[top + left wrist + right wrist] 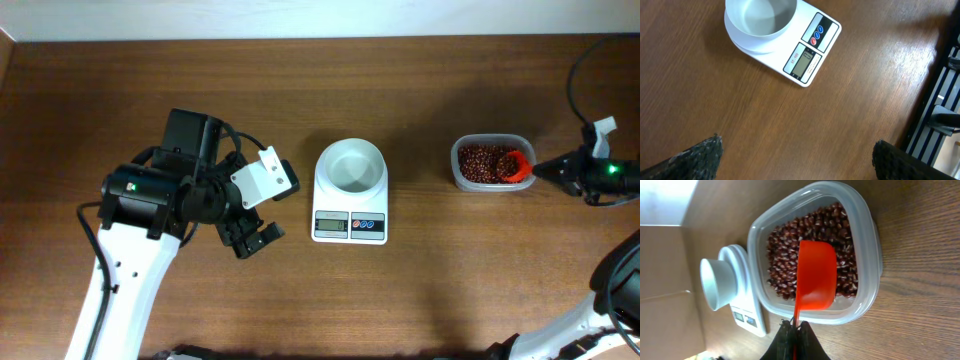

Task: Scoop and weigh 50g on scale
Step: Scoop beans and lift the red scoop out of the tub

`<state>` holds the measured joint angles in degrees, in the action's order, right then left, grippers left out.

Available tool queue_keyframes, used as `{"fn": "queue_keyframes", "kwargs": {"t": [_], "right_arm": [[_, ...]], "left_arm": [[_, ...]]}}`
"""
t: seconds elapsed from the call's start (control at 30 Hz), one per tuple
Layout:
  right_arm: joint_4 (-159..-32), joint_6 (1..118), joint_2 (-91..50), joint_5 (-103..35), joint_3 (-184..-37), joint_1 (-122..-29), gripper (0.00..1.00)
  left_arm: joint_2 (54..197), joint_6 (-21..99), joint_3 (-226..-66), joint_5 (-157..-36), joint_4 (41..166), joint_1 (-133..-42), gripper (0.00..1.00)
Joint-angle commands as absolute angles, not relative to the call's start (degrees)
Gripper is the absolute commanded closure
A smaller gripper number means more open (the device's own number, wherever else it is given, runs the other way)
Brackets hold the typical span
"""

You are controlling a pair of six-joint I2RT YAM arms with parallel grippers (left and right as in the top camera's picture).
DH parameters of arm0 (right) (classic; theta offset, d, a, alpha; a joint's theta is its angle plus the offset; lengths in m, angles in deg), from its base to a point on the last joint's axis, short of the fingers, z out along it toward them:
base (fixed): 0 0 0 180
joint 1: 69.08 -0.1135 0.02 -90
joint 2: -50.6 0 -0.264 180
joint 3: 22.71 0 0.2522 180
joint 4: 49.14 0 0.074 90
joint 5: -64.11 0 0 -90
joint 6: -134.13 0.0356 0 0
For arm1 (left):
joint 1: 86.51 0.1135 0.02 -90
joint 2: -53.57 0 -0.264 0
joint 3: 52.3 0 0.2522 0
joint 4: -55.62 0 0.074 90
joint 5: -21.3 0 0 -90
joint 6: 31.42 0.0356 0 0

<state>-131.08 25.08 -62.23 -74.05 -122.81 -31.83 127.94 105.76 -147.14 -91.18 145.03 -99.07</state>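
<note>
The white scale stands mid-table with an empty round white bowl on top and its display facing the front edge. It also shows in the left wrist view as the scale and in the right wrist view as the scale. My right gripper is shut on the handle of a red scoop. The scoop's cup lies over the dark red beans in a clear tub. My left gripper hangs open over bare wood left of the scale, nothing between its fingers.
The clear tub sits to the right of the scale, with the right gripper at its right side. The left arm stands left of the scale. A cable runs along the far right edge.
</note>
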Motion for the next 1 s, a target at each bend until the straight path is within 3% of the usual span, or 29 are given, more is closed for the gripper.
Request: {"fn": "queue_keyframes", "kwargs": {"t": [0.0, 0.67, 0.97], "right_arm": [[-132.2, 22.9, -63.1, -78.7, -122.7, -30.5, 0.96], [-138.6, 16.0, -63.1, -91.9, -122.7, -30.4, 0.96], [-140.1, 15.8, -63.1, -98.2, -122.7, -35.5, 0.96]], "left_arm": [[126.9, 106.2, -146.7, -91.4, 145.1, -98.8, 0.01], [126.9, 106.2, -146.7, -91.4, 145.1, -98.8, 0.01], [126.9, 106.2, -146.7, -91.4, 145.1, -98.8, 0.01]]}}
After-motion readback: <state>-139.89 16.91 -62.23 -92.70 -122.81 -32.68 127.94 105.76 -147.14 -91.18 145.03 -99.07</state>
